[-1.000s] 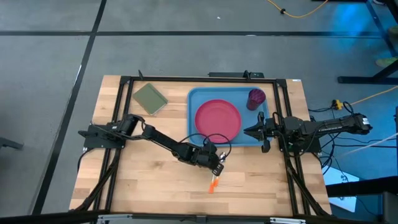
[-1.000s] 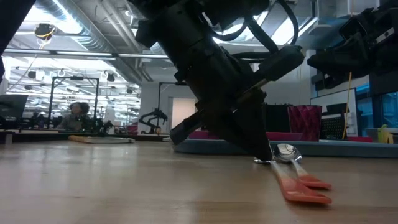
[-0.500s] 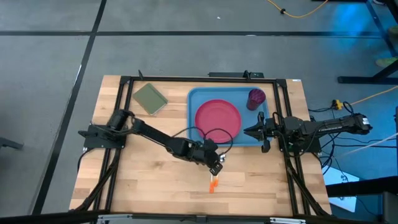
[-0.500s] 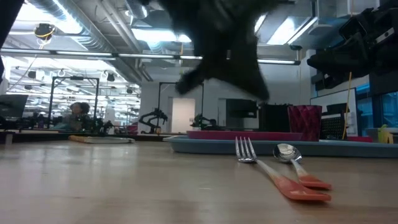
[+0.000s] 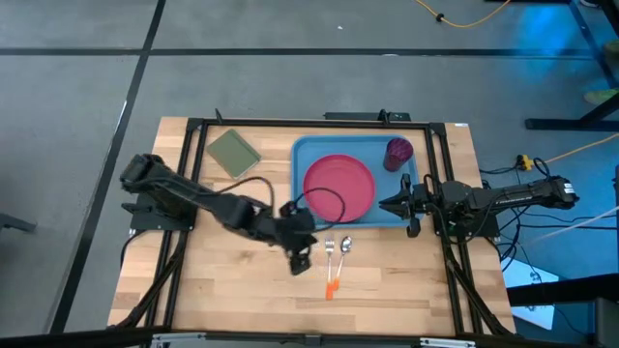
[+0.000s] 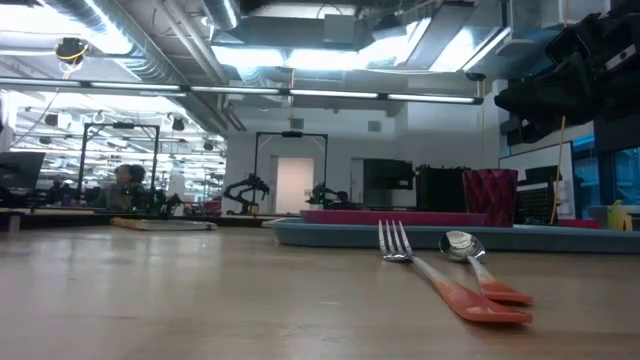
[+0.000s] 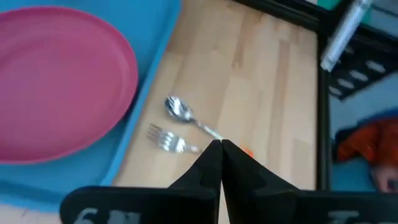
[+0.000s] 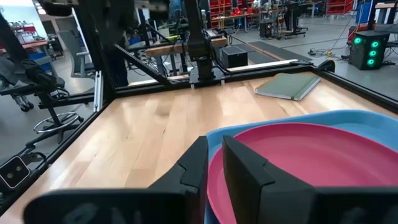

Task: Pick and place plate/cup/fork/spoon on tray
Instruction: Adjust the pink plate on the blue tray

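Observation:
The fork [image 5: 330, 253] and the spoon [image 5: 345, 248] lie flat on the wooden table just near of the light blue tray [image 5: 305, 155], heads toward the tray, orange handles [image 5: 332, 285] together toward the near edge. They also show in the low view, fork [image 6: 400, 245] and spoon [image 6: 460, 243]. The pink plate [image 5: 338, 187] and the dark magenta cup [image 5: 399, 152] rest on the tray. My left gripper [image 5: 299, 261] hangs shut above the table, left of the fork, touching nothing; its wrist view shows the shut tips [image 7: 221, 146]. My right gripper [image 5: 398, 205] waits slightly open at the tray's right rim.
An olive-green square pad [image 5: 233, 153] lies at the far left of the table. Black frame rails [image 5: 309, 122] run around the table's edges. Bare wood lies left of and near the cutlery.
My left gripper has risen from the fork and spoon, out of the low view, and drawn back a little toward the table's left. The fork, hidden behind it before, now shows lying beside the spoon on the table.

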Available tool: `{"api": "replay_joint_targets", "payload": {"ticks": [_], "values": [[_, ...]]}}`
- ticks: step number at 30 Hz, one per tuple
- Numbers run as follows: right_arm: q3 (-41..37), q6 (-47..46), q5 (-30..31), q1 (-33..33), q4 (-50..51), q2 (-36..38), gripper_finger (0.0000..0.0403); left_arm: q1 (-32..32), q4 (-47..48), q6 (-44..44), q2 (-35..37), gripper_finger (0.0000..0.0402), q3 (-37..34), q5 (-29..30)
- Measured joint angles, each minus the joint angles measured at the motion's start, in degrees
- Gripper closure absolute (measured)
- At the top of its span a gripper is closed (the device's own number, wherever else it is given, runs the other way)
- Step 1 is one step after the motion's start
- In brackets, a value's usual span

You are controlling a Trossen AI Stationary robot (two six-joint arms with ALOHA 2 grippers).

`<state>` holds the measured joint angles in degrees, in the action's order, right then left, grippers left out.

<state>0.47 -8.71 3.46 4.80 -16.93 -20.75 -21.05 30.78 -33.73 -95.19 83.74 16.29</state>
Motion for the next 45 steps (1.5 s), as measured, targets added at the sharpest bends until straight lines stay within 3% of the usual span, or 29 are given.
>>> {"api": "replay_joint_targets", "payload": {"ticks": [4, 8, 15, 22, 25, 31, 36, 42, 45], "values": [[0.0, 0.0, -0.11, 0.0, 0.02, 0.0, 0.035, -3.57, 8.81, 0.95, 5.7, 0.0402, -1.36, 6.82], [0.0, 0.0, -0.11, -0.02, 0.3, 0.02, 0.035, -7.93, 7.34, 1.17, 15.7, 0.0402, -10.22, 13.76], [0.0, 0.0, -0.11, -0.01, 0.63, 0.0, 0.035, -9.05, -23.18, 11.39, 38.33, 0.0401, -39.3, 9.55], [0.0, 0.0, -0.11, -0.02, 0.59, 0.0, 0.035, -2.45, -52.7, 19.29, 56.64, 0.0401, -67.45, -2.92], [0.0, 0.0, -0.11, 0.0, 0.63, 0.0, 0.035, 0.62, -57.59, 19.82, 62.14, 0.0401, -74.63, -4.8], [0.0, 0.0, -0.11, -0.01, 0.63, 0.01, 0.035, 5.11, -58.14, 22.61, 71.04, 0.0401, -83.3, -11.07], [0.0, 0.0, -0.11, 0.0, 0.83, 0.0, 0.035, 7.35, -55.44, 27.05, 74.7, 0.0401, -83.3, -14.55], [0.0, 0.0, -0.11, 0.0, 0.94, 0.0, 0.035, 10.17, -54.81, 35.78, 78.33, 0.0401, -83.3, -27.09], [0.0, 0.0, -0.11, 0.0, 1.07, 0.0, 0.035, 13.37, -49.65, 35.91, 80.98, 0.0401, -83.15, -26.68]]}}
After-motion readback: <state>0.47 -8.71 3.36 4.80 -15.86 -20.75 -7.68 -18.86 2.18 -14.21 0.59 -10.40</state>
